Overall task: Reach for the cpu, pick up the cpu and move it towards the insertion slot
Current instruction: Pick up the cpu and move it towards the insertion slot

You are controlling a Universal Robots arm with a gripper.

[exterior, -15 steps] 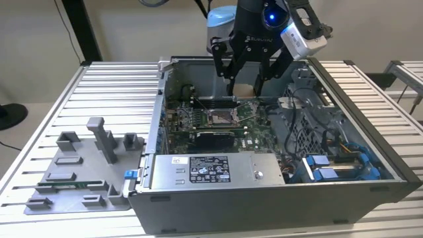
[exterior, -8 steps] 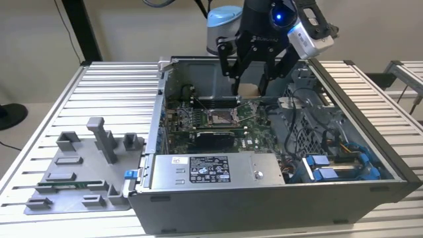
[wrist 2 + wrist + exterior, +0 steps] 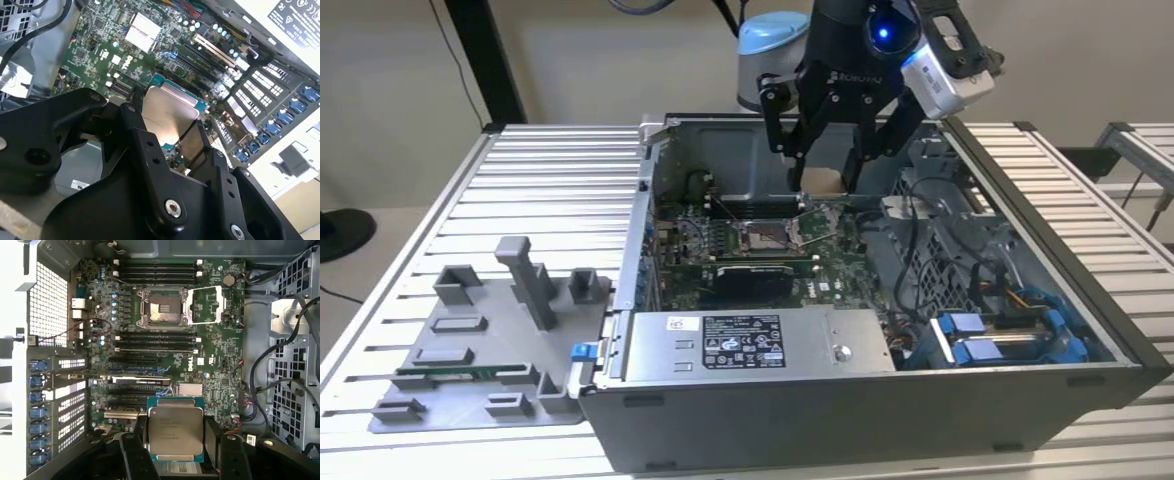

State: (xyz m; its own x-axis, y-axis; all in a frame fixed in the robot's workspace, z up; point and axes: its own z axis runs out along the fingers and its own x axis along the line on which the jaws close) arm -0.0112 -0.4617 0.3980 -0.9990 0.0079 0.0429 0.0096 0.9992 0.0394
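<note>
First wrist view — cpu [image 3: 175, 432] clamped in hand [image 3: 176, 450], above the motherboard [image 3: 210, 365]

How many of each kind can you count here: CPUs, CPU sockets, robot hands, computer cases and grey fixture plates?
cpu: 1
insertion slot: 1
hand: 1
computer case: 1
grey fixture plate: 1
Total: 5

A lab or workshop bench: an opened computer case [image 3: 881, 330] on a slatted aluminium table [image 3: 547, 190] beside a grey fixture tray [image 3: 467, 380].
</note>
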